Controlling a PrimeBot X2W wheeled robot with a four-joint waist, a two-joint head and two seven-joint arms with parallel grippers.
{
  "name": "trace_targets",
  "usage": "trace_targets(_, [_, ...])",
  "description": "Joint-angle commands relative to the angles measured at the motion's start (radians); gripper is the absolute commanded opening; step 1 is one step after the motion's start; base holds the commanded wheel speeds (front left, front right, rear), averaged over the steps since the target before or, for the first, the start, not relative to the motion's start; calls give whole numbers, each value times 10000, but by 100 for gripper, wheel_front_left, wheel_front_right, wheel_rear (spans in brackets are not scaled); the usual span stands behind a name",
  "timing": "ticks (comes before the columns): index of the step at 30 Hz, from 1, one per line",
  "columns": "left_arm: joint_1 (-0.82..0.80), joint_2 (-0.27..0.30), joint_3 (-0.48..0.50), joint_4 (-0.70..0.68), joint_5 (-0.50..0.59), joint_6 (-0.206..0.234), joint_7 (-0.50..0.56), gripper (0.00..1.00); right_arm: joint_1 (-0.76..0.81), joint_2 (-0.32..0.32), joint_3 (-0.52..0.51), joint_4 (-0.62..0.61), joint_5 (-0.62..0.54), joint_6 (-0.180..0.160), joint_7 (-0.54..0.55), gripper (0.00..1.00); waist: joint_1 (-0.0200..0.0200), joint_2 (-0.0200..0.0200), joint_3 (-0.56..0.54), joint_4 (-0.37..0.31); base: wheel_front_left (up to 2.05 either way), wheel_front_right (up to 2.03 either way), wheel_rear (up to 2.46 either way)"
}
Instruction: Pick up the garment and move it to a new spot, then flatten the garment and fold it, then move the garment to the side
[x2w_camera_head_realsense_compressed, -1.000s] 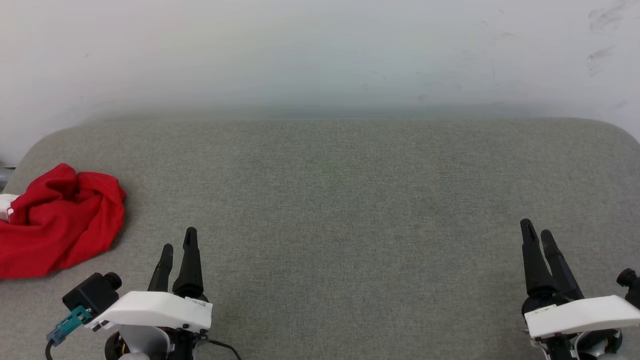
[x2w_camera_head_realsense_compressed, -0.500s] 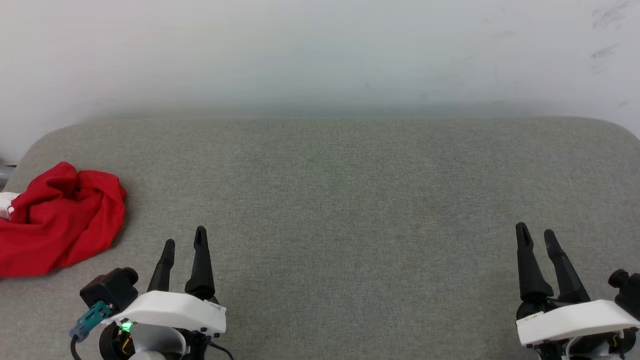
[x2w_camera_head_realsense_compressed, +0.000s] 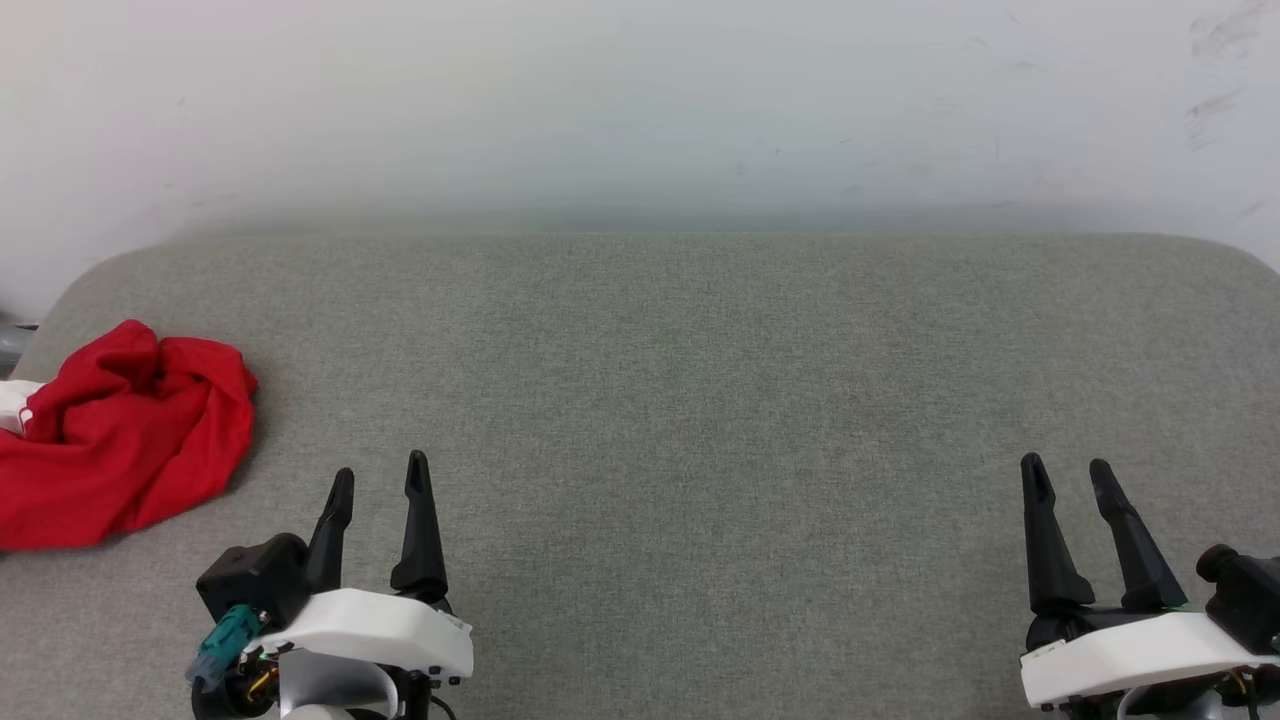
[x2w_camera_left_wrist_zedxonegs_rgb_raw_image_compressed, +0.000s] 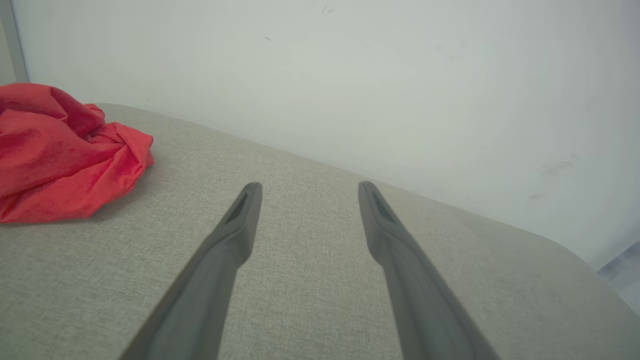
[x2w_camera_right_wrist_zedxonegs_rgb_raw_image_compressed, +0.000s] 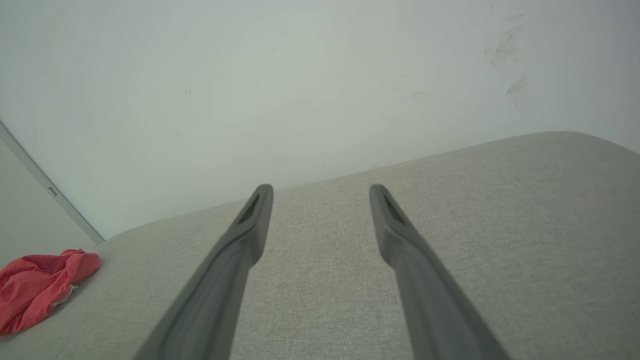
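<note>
Crumpled red garment (x2w_camera_head_realsense_compressed: 120, 435), far left

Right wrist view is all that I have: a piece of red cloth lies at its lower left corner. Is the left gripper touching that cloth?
Observer: No. In the head view the left gripper stands apart from the garment, with bare grey surface between them.
Operator: Are its jaws open?
Observer: Yes. The left wrist view shows its fingers spread, with nothing between them.
Operator: Is the garment flat?
Observer: No. The head view shows a crumpled heap, with a white patch at its left side.
</note>
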Motion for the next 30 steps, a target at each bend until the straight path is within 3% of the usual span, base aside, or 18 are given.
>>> trace_targets(1, [-14,77,-52,-139,253,43,-90,100,-43,13,21,-154,-236,-2,-80,100,0,-1,7,4,0,0,0])
trace_targets(20, [132,140,-351,-292,1926,324,-520,100,104,19,-11,-482,-1836,-2,-523,100,0,-1,64,14,0,0,0])
trace_targets(30, [249,105,-294,-375,2712,338,-727,100,186,21,-61,-617,-1992,-3,-718,100,0,-1,58,14,0,0,0])
